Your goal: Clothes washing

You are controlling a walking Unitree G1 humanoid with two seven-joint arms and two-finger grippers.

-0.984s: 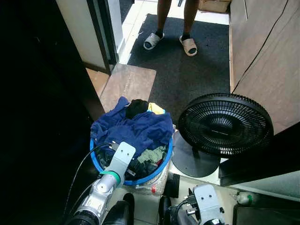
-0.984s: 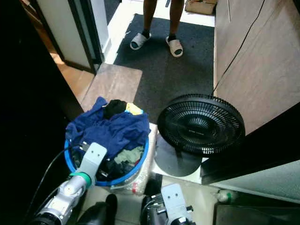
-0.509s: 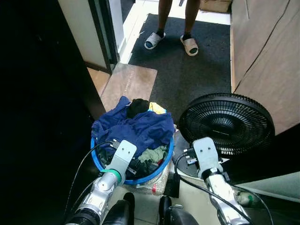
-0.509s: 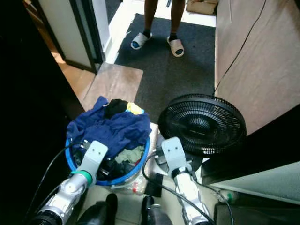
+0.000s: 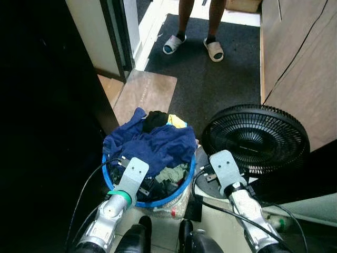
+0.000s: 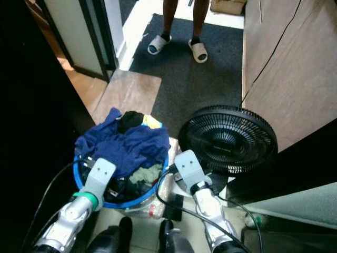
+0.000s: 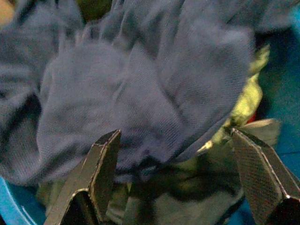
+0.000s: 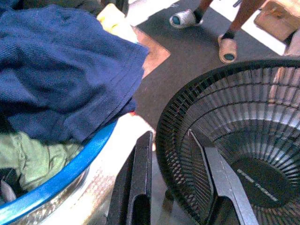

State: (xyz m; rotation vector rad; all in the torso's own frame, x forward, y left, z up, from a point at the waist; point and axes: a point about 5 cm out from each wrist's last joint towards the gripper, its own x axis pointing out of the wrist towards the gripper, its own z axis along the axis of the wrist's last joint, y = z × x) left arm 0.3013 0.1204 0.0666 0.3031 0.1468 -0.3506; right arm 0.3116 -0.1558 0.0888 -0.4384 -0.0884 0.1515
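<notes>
A blue round laundry basket (image 5: 181,191) stands on the floor, heaped with clothes. A large navy garment (image 5: 152,145) lies on top, with a black item (image 5: 154,120), a yellow piece (image 5: 177,122) and a pale green cloth (image 5: 171,173). My left gripper (image 7: 173,132) is open just above the navy garment (image 7: 140,89), with nothing between its fingers (image 7: 101,164). My right gripper (image 8: 171,133) is open and empty, low between the basket's blue rim (image 8: 70,166) and the fan. Its wrist (image 5: 223,166) sits to the right of the basket.
A black floor fan (image 5: 255,139) lies tilted close to the basket's right side. A person in pale sandals (image 5: 213,50) stands on the dark mat (image 5: 210,84) ahead. A brown board (image 5: 146,95) lies beyond the basket. A wooden wall (image 5: 300,68) bounds the right, a door frame (image 5: 113,37) the left.
My right arm has risen from the bottom edge and reached forward to the gap between basket and fan. The left arm has shifted slightly to the left.
</notes>
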